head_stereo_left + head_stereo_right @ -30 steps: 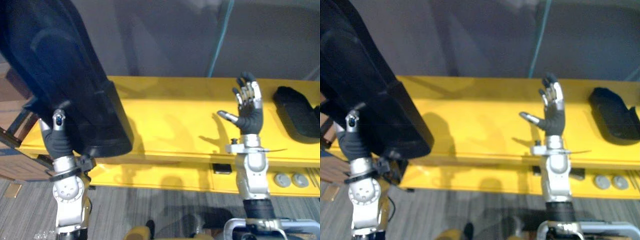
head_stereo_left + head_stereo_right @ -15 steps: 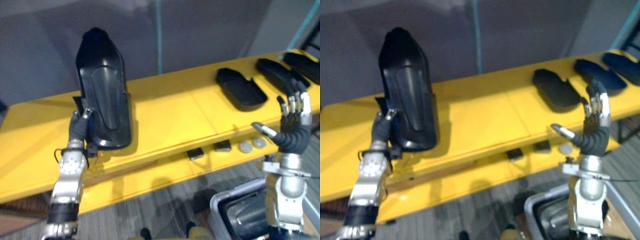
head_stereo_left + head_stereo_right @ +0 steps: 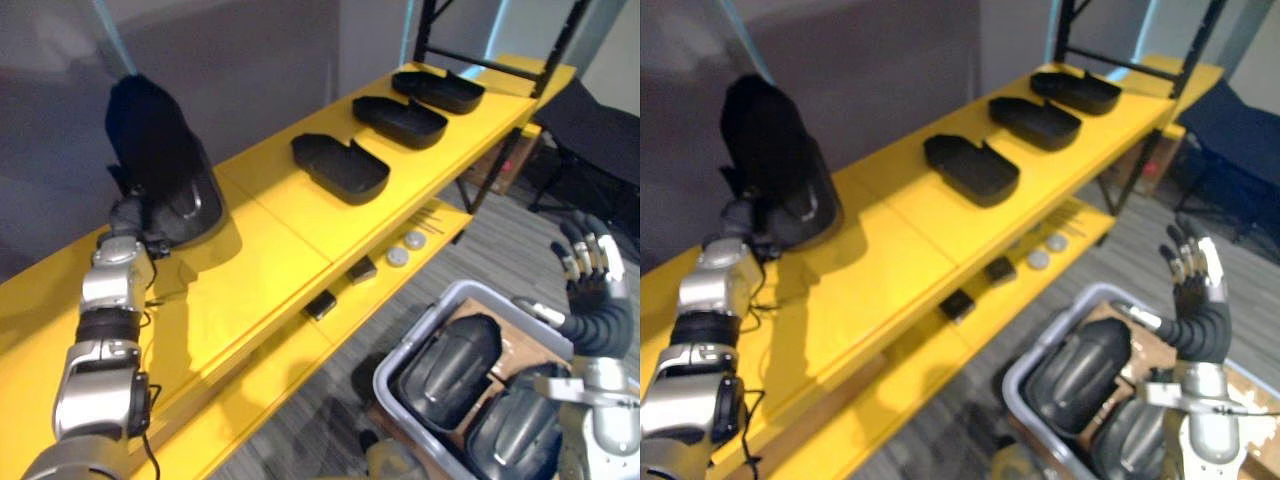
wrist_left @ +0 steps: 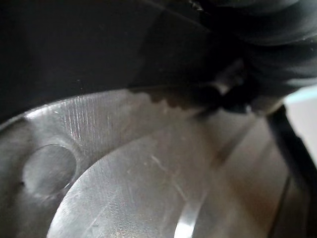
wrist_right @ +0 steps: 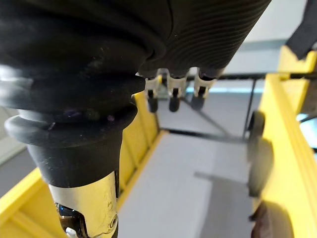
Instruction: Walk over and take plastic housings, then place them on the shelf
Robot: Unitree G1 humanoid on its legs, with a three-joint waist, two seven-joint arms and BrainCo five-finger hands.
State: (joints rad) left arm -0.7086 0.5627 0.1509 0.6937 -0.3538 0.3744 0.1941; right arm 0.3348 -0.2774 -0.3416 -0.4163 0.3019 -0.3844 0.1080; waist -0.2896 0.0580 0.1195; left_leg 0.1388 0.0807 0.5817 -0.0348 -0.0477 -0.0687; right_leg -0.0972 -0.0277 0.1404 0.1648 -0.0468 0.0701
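Note:
A tall black plastic housing (image 3: 160,160) stands upright at the left end of the yellow shelf (image 3: 260,270). My left hand (image 3: 126,213) clasps its lower left edge, with the fingers mostly behind it. My right hand (image 3: 597,325) is raised at the lower right, open, fingers spread and holding nothing. It hangs over a grey bin (image 3: 410,335) on the floor that holds two more black housings (image 3: 450,370), (image 3: 520,425). Three shallow black housings (image 3: 340,165), (image 3: 400,120), (image 3: 438,90) lie in a row further along the shelf.
The lower yellow shelf carries two small black boxes (image 3: 320,303) and two round discs (image 3: 398,257). Black frame posts (image 3: 500,150) rise at the shelf's far end. A dark seat (image 3: 600,140) stands on the grey carpet beyond them.
The camera has swung to the right, bringing the bin and the far end of the shelf into view. My left hand stays on the upright housing. My right hand stays open.

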